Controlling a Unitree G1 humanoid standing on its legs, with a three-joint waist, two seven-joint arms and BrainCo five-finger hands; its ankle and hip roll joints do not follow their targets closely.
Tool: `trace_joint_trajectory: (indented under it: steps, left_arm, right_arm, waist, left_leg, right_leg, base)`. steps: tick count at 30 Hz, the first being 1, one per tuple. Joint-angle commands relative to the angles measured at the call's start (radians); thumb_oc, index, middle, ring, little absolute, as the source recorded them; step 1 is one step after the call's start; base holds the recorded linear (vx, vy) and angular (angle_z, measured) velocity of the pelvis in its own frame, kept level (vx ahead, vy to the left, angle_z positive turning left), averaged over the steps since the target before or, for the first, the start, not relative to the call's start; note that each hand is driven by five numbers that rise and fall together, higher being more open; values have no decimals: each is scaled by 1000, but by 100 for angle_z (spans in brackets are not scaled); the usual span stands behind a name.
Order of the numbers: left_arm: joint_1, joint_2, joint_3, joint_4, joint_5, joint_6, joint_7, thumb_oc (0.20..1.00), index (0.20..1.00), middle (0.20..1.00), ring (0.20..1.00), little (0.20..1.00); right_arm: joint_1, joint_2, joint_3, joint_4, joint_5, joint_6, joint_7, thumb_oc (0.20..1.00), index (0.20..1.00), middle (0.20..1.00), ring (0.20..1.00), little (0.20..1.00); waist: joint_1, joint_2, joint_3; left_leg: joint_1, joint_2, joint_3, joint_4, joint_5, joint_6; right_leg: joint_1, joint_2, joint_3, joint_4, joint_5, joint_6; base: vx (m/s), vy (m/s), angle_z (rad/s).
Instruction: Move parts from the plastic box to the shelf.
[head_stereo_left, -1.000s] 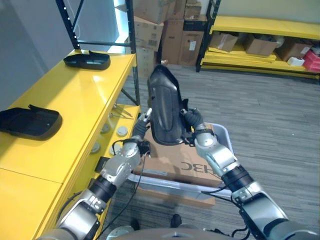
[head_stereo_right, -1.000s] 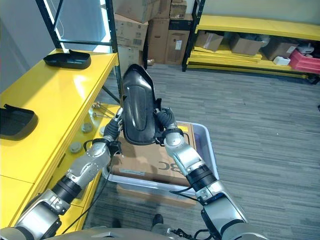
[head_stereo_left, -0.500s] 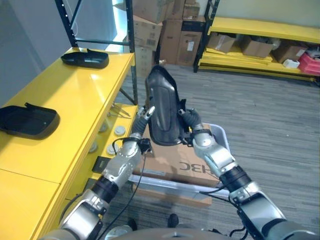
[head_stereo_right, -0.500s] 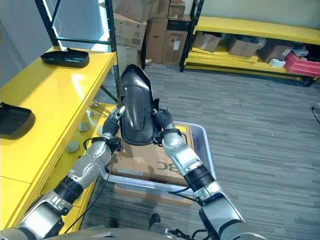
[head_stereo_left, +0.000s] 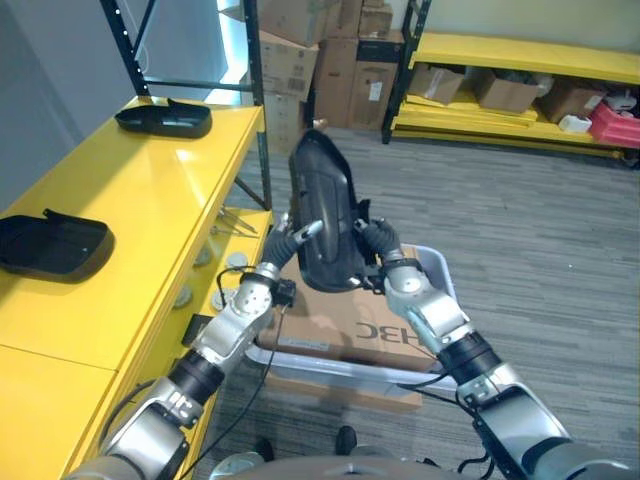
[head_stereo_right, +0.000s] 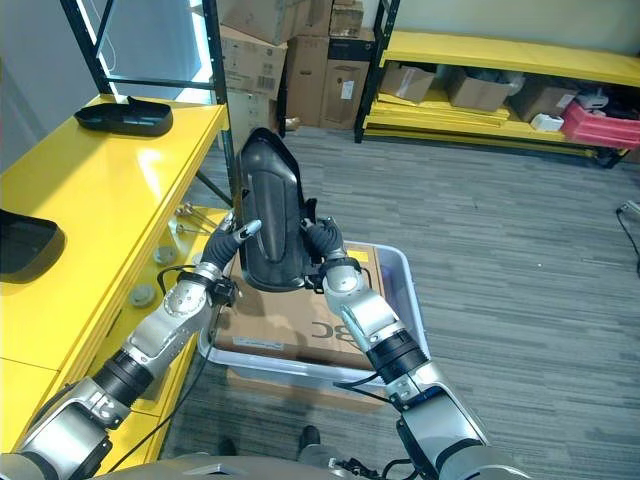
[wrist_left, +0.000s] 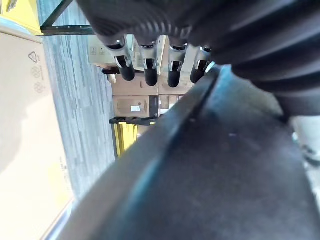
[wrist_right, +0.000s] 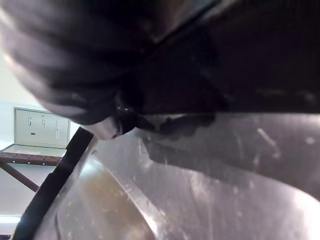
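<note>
Your right hand holds one black part (head_stereo_left: 323, 222) upright in the air above the plastic box (head_stereo_left: 437, 272), just off the near edge of the yellow shelf (head_stereo_left: 150, 220). Your right hand (head_stereo_left: 376, 250) has its fingers curled round the part's right edge, gripping it. Your left hand (head_stereo_left: 288, 240) lies against the part's left face with fingers straight, dark tips free in the air; in the left wrist view those fingers (wrist_left: 149, 70) reach out straight past the part's rim, not curled.

In the box below lies a flat cardboard carton (head_stereo_left: 350, 320) with dark printed letters on its top; you see them upside down and partly covered. A recycling mark shows on cardboard in the left wrist view.

Two more black parts already sit on the shelf: one (head_stereo_left: 50, 245) near you at the left edge, one (head_stereo_left: 163, 118) at the far end. Small silver discs (head_stereo_left: 236, 261) rest on the lower ledge. Cartons (head_stereo_left: 340, 60) are stacked beyond, some with white labels too small to read.
</note>
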Motion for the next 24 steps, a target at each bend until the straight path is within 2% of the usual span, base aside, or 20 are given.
trace_joint_trajectory:
  steps: [1,8,12,20,22,24]
  left_arm:
    - [-123,-47,-88,15,83,2,-64,200,200,200,200,200]
    - [-167,8,-153,-11,266,23,-201,200,200,200,200,200]
    - [-196,26,-180,-34,293,28,-241,200,200,200,200,200]
    - [-229,41,-218,-69,309,13,-262,200,200,200,200,200]
    - [-233,39,-224,-70,305,24,-251,200,200,200,200,200]
    - [-231,32,-221,-72,291,65,-206,200,200,200,200,200]
  right_arm:
    - [-112,9,-9,-64,16,-63,15,200,200,200,200,200]
    - [-117,-4,1,-65,19,-65,23,200,200,200,200,200]
    - [-126,-6,12,-61,21,-61,26,200,200,200,200,200]
    - [-135,-8,35,-55,75,-59,51,200,200,200,200,200]
    - [-140,-2,39,-51,91,-55,56,200,200,200,200,200]
    - [-143,8,45,-50,128,-45,64,200,200,200,200,200]
  waist:
    - [21,9,-55]
    - [12,20,-60]
    - [8,25,-62]
    - [1,31,-65]
    - [2,32,-65]
    - [3,31,-65]
  left_leg:
    - [-4,31,0,43,-67,-19]
    - [-5,30,2,40,-65,-19]
    - [-6,29,1,40,-65,-19]
    - [-8,27,1,40,-64,-19]
    - [-8,26,-1,39,-63,-19]
    - [-8,26,-2,38,-62,-20]
  right_leg:
    - [10,-20,-18,3,-24,66]
    - [5,-20,-10,3,-25,70]
    - [4,-20,-7,3,-26,71]
    - [2,-21,-3,4,-26,71]
    - [2,-21,-3,4,-27,72]
    - [3,-20,-4,4,-27,71]
  base:
    - [0,0,0]
    - [0,0,0]
    - [0,0,0]
    - [-3,10,-2]
    - [0,0,0]
    - [0,0,0]
